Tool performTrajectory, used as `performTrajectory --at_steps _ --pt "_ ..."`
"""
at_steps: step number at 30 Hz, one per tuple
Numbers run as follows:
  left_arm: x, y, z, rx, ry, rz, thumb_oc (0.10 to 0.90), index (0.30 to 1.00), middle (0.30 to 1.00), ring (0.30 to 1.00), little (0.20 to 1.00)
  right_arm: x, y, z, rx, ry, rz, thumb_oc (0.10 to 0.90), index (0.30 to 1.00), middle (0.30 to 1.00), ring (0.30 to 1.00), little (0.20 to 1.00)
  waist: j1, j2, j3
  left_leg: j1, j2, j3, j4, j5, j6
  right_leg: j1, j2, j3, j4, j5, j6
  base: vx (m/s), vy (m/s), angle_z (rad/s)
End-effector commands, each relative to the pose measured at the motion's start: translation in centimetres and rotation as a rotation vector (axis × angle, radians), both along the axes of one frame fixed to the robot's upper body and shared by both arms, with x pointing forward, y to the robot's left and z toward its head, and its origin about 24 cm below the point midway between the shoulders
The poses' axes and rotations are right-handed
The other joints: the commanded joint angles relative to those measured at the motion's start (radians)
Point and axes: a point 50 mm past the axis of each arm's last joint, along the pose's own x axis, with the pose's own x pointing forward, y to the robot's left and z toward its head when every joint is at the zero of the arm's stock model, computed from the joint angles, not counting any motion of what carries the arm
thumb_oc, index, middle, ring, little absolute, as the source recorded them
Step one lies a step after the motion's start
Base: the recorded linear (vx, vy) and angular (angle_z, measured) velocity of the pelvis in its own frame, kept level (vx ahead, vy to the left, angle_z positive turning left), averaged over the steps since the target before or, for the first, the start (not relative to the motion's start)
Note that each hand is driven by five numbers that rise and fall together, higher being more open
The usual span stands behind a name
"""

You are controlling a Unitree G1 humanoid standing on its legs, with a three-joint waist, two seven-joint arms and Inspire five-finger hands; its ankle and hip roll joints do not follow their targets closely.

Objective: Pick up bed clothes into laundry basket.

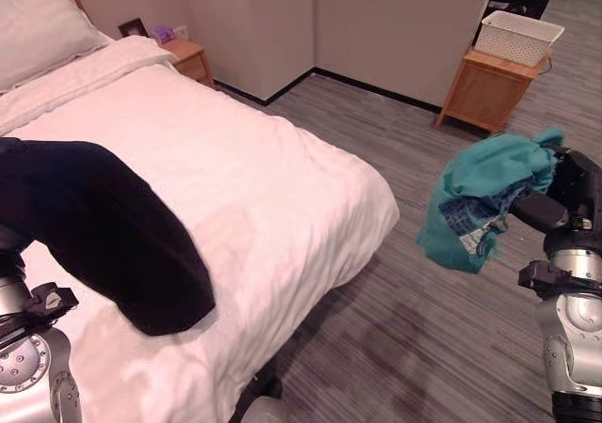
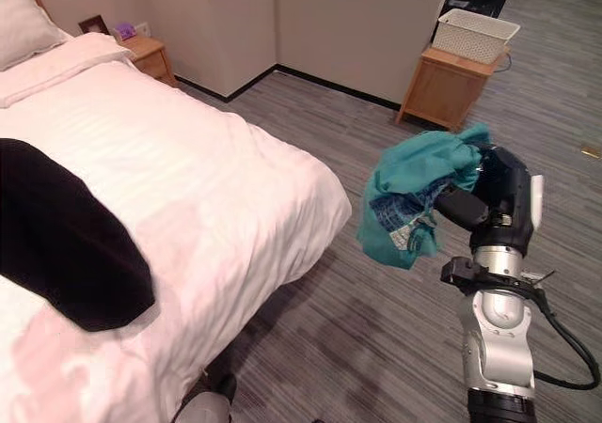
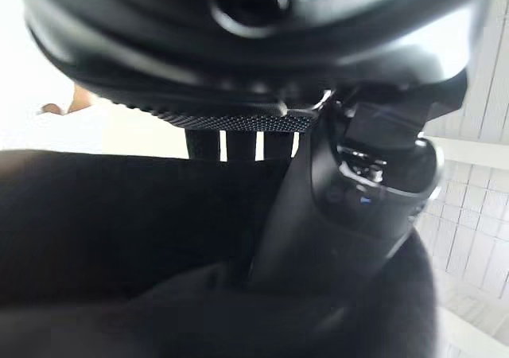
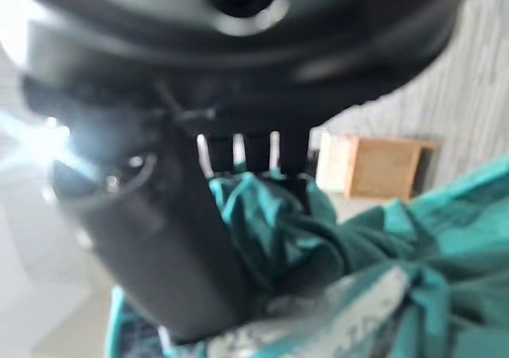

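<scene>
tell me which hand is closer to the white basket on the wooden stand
Right. The right hand, gripping the teal garment, is on the white basket's side; the left hand holds the black garment over the bed.

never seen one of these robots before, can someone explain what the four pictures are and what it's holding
This is a two-armed humanoid robot tidying a bedroom. The two wide pictures come from cameras in its head, looking down at a white bed. The two dark close-ups come from cameras on its wrists, looking along each hand.

Its right hand is closed on a bunched teal garment, held in the air over the grey floor. Its left hand is closed on a black garment that drapes across the bed. A white laundry basket sits on a small wooden table near the far wall, not yet filled as far as can be seen.
</scene>
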Motion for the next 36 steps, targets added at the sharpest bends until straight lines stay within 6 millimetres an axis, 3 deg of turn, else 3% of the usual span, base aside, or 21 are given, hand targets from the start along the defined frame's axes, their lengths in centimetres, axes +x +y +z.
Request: performTrajectory --at_steps 1,10,11,16,22,24,25,26,28,29,30,31,32,34,35,36 --pt "-0.6 -1.2 6.2 0.213 -0.249 -0.048 0.4 0.3 0.3 0.3 0.3 0.0 1.9 5.7 -0.069 -0.319 0.084 0.4 0.3 0.3 0.3 0.3 -0.019 -0.089 -0.065 -0.003 -0.12 0.007 0.03 -0.114 0.066 0.129 -0.002 -0.012 -0.165 0.023 0.009 0.01 0.093 -0.06" --pt "-0.4 -1.1 5.8 0.212 -0.216 -0.041 0.4 0.3 0.3 0.3 0.3 0.2 2.6 5.2 -0.043 -0.321 0.104 0.4 0.3 0.3 0.3 0.3 -0.028 -0.093 -0.098 0.06 -0.134 0.023 -0.051 -0.112 0.084 0.135 -0.014 -0.002 -0.153 0.024 0.026 0.01 0.064 -0.02" --pt "3.7 -2.6 4.0 0.106 -0.15 -0.168 0.4 0.3 0.3 0.3 0.3 3.1 6.3 5.6 0.002 -0.333 0.251 0.4 0.3 0.3 0.3 0.3 -0.056 -0.084 -0.14 0.108 -0.09 0.123 -0.078 -0.108 0.065 0.129 -0.04 -0.162 -0.12 0.039 0.02 0.0 0.0 0.0" --pt "3.7 -2.7 4.2 0.112 -0.157 -0.173 0.4 0.3 0.3 0.3 0.3 3.0 6.5 5.7 -0.007 -0.334 0.259 0.4 0.3 0.3 0.3 0.3 -0.053 -0.083 -0.143 0.108 -0.093 0.12 -0.078 -0.109 0.066 0.133 -0.042 -0.166 -0.119 0.038 0.022 0.0 0.004 0.03" --pt "3.9 -2.7 4.7 0.123 -0.16 -0.185 0.4 0.3 0.3 0.3 0.3 1.6 3.9 6.3 -0.106 -0.325 0.11 0.4 0.3 0.3 0.3 0.3 -0.097 -0.08 -0.146 0.105 -0.098 0.123 -0.079 -0.112 0.067 0.127 -0.041 -0.141 -0.129 0.043 0.025 0.01 0.003 0.0" --pt "4.9 -3.3 4.6 0.103 -0.153 -0.236 0.4 0.3 0.3 0.3 0.3 1.0 2.4 6.2 -0.186 -0.278 0.003 0.4 0.3 0.3 0.3 0.3 -0.146 -0.074 -0.148 0.11 -0.1 0.144 -0.079 -0.125 0.071 0.119 -0.043 -0.114 -0.138 0.048 0.032 -0.02 0.032 0.01" --pt "4.9 -3.4 4.6 0.102 -0.154 -0.238 0.4 0.3 0.3 0.3 0.3 1.0 2.4 6.3 -0.188 -0.278 0.0 0.4 0.3 0.3 0.3 0.3 -0.142 -0.073 -0.147 0.107 -0.101 0.146 -0.079 -0.119 0.073 0.115 -0.044 -0.114 -0.138 0.054 0.032 -0.02 0.035 -0.07" --pt "6.0 -4.4 4.1 0.054 -0.148 -0.311 0.4 0.3 0.3 0.3 0.3 0.6 1.1 5.1 -0.193 -0.208 -0.055 0.4 0.3 0.3 0.3 0.3 -0.184 -0.069 -0.143 0.115 -0.101 0.17 -0.079 -0.132 0.076 0.106 -0.043 -0.082 -0.138 0.058 0.037 -0.04 0.024 -0.2" --pt "6.1 -4.5 4.1 0.053 -0.149 -0.317 0.4 0.3 0.3 0.3 0.3 0.5 0.9 5.1 -0.195 -0.208 -0.06 0.4 0.3 0.3 0.3 0.3 -0.177 -0.068 -0.144 0.11 -0.102 0.173 -0.079 -0.125 0.078 0.1 -0.044 -0.08 -0.138 0.065 0.036 -0.03 0.015 -0.34" --pt "8.3 -8.0 3.0 -0.004 -0.104 -0.495 0.4 0.3 0.3 0.3 0.3 0.2 0.2 2.7 -0.193 -0.095 -0.105 0.4 0.3 0.3 0.3 0.3 -0.228 -0.065 -0.133 0.119 -0.097 0.202 -0.079 -0.139 0.081 0.085 -0.041 -0.037 -0.138 0.07 0.042 -0.03 0.008 -0.38" --pt "8.4 -8.1 3.0 -0.004 -0.104 -0.498 0.4 0.3 0.3 0.3 0.3 0.1 0.2 2.7 -0.194 -0.096 -0.108 0.4 0.3 0.3 0.3 0.3 -0.224 -0.065 -0.133 0.116 -0.097 0.204 -0.079 -0.133 0.082 0.081 -0.041 -0.036 -0.138 0.076 0.041 -0.06 -0.018 -0.4" --pt "9.9 -11.1 2.0 -0.04 -0.049 -0.641 0.4 0.3 0.3 0.3 0.3 -0.5 -0.1 0.0 -0.158 0.005 -0.124 0.4 0.3 0.3 0.3 0.3 -0.259 -0.064 -0.119 0.12 -0.09 0.224 -0.079 -0.137 0.082 0.07 -0.036 -0.011 -0.134 0.076 0.043 -0.07 -0.021 -0.41" --pt "10.0 -11.2 2.0 -0.04 -0.049 -0.644 0.4 0.3 0.3 0.3 0.3 -0.6 -0.1 0.0 -0.158 0.004 -0.127 0.4 0.3 0.3 0.3 0.3 -0.255 -0.064 -0.119 0.117 -0.09 0.225 -0.079 -0.131 0.083 0.066 -0.036 -0.01 -0.135 0.082 0.041 -0.09 -0.039 -0.42" --pt "11.6 -14.8 0.9 -0.11 0.004 -0.797 0.4 0.3 0.3 0.3 0.3 -0.3 0.9 -1.9 -0.1 0.049 -0.095 0.4 0.3 0.3 0.3 0.3 -0.288 -0.063 -0.099 0.122 -0.077 0.259 -0.079 -0.134 0.086 0.039 -0.036 0.003 -0.107 0.082 0.05 -0.14 -0.093 -0.51" --pt "12.3 -16.7 0.1 -0.132 0.05 -0.878 0.4 0.3 0.3 0.3 0.3 0.7 2.3 -2.9 -0.059 0.076 -0.036 0.4 0.3 0.3 0.3 0.3 -0.282 -0.052 -0.079 0.124 -0.049 0.334 -0.079 -0.134 0.088 0.008 -0.064 -0.056 -0.053 0.089 0.061 -0.17 -0.13 -0.97" --pt "12.3 -16.7 0.1 -0.131 0.049 -0.878 0.4 0.3 0.3 0.3 0.3 0.7 2.3 -2.9 -0.059 0.075 -0.036 0.4 0.3 0.3 0.3 0.3 -0.28 -0.052 -0.078 0.121 -0.049 0.338 -0.079 -0.129 0.088 0.003 -0.065 -0.053 -0.051 0.093 0.059 -0.16 -0.129 -1.43"
